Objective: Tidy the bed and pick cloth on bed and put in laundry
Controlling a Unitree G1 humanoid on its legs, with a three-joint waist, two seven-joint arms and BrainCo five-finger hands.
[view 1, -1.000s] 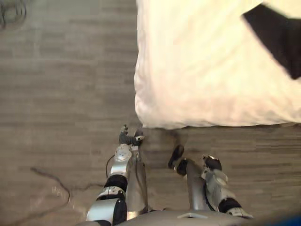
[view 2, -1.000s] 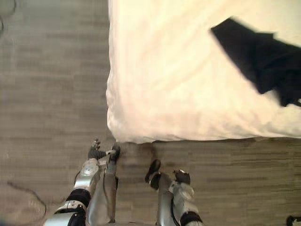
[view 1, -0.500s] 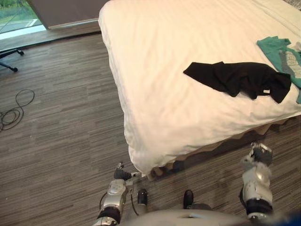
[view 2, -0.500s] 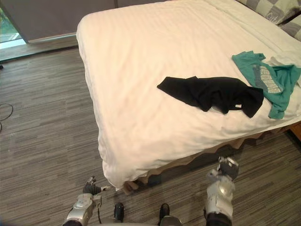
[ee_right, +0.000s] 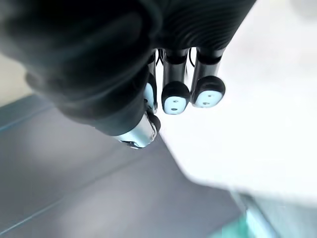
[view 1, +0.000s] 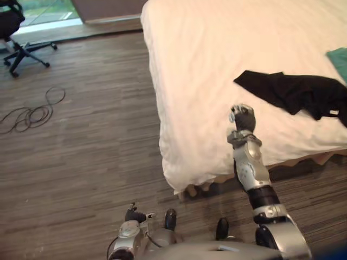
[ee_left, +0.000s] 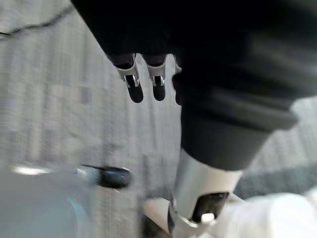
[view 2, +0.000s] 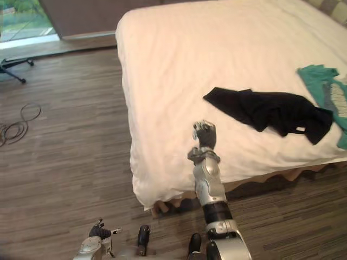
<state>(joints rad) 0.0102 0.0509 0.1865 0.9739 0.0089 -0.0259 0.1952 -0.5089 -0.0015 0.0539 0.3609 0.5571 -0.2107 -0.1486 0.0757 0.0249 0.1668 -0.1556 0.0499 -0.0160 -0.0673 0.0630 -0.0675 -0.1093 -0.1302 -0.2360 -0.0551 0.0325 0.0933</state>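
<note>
We could read no text, number or sign anywhere. The black cloth (view 2: 265, 111) on the bed (view 2: 217, 49) carried a small pale tag (view 2: 300, 129) near its edge, too small for us to make out. The teal garment (view 2: 314, 78) just beside it bore a grey printed patch (view 2: 337, 98), and we could not tell its marks as letters or figures
</note>
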